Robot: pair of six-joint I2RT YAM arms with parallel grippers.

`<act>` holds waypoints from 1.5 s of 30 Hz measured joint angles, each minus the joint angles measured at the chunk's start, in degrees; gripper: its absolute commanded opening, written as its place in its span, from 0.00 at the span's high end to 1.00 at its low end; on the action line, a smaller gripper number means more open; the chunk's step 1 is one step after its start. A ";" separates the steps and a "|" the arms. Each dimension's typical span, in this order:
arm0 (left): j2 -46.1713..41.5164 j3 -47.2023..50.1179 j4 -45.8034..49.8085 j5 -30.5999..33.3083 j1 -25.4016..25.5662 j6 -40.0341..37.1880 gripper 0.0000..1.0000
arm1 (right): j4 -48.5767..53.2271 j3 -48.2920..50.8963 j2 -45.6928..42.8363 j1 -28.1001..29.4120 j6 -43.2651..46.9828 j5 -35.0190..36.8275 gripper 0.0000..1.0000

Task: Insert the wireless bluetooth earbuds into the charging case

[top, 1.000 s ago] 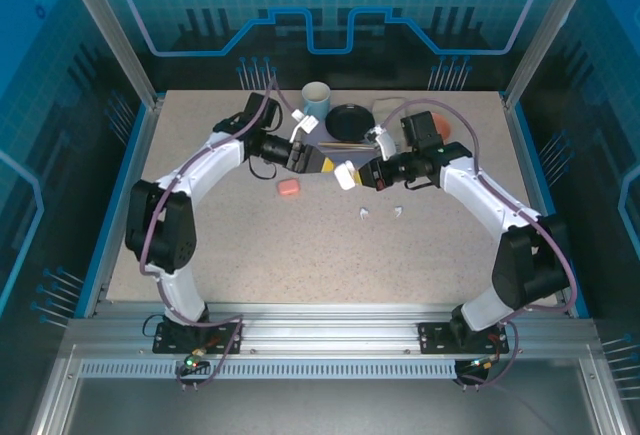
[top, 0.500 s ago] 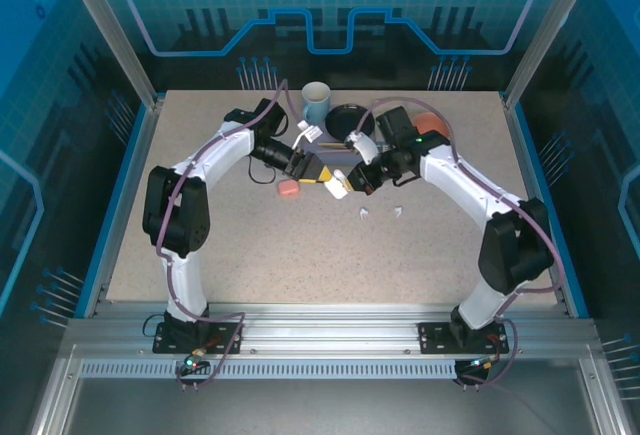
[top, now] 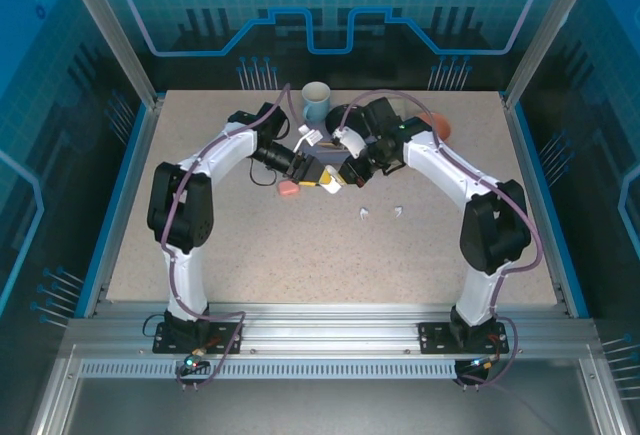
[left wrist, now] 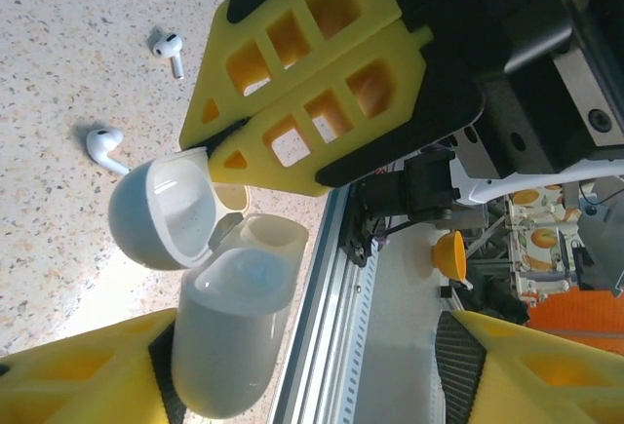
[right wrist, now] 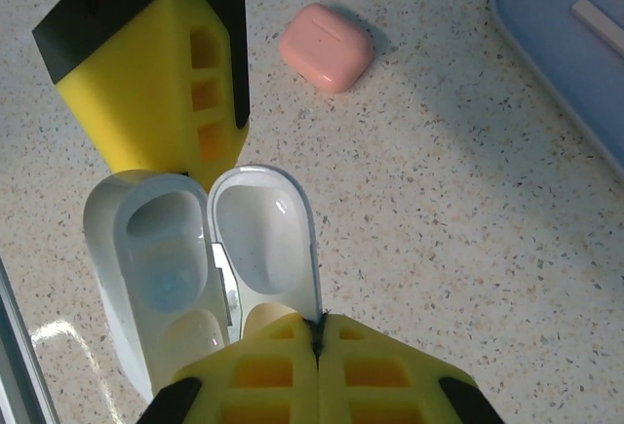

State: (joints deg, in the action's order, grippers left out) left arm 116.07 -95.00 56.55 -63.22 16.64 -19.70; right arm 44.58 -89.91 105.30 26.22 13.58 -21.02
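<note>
Earbuds, count: two white earbuds [left wrist: 168, 49] [top: 364, 214], both loose on the counter [top: 250, 255], near each other and apart from the cases.
Cases, count: two. One white charging case [right wrist: 156, 249] is open, its lid [right wrist: 263, 229] swung back beside the body. One pink case [right wrist: 327, 47] is closed and lies flat on the counter.
White case, position: raised between the two claws at mid-counter, toward the far side. Both halves are empty.
Right claw [right wrist: 317, 331]: fingers pressed together, pinching the rim of the white case's lid.
Left claw [left wrist: 307, 346]: fingers spread wide. The case body sits against one finger, with a clear gap to the other. Not gripping.
Pink case, position: just on the left-arm side of the claws, touching neither.
Surroundings: a light blue cup [top: 316, 103] and a dark dish [top: 340, 115] at the far edge, and a salmon-coloured item [top: 437, 125] behind the right forearm.
Obstruction: the claws crowd each other over the white case. In the right wrist view a left finger [right wrist: 156, 73] stands just beside the case body. The right arm overlaps part of the dish.
Change over the last second: both arms have folded inward and toward the far side. The claws, then already together at the case, still are. The pink case and both white earbuds lie in the same spots.
</note>
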 measured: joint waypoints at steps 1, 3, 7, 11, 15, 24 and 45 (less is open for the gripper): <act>0.24 0.00 -0.09 0.13 -0.04 0.13 0.37 | 0.00 -0.02 0.13 0.00 0.11 0.00 1.00; 0.76 0.00 -0.31 0.39 -0.17 0.26 0.40 | 0.02 -0.02 0.28 0.00 0.44 -0.02 1.00; 1.60 -0.04 -0.20 0.39 -0.59 0.15 0.45 | 0.22 -0.22 0.28 0.00 0.87 -0.11 1.00; 2.82 -1.11 0.57 0.37 -0.74 -0.22 0.46 | 0.98 -0.50 0.28 0.00 1.53 -0.42 1.00; 4.00 -2.14 1.46 0.33 -0.74 -0.44 0.47 | 1.44 -0.90 0.28 0.11 2.05 -0.42 1.00; 5.51 -5.05 5.42 -1.11 -0.74 -3.21 0.56 | 3.10 -3.56 1.62 0.74 3.26 -0.42 1.00; 7.04 -6.86 12.22 -3.32 -0.79 -8.96 0.83 | 5.20 -6.29 3.04 1.22 4.70 0.24 1.00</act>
State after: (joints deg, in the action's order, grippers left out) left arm 123.11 -101.86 68.77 -66.54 15.86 -28.67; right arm 49.78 -96.20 108.33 27.44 18.28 -20.78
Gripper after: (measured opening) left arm 0.255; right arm 0.043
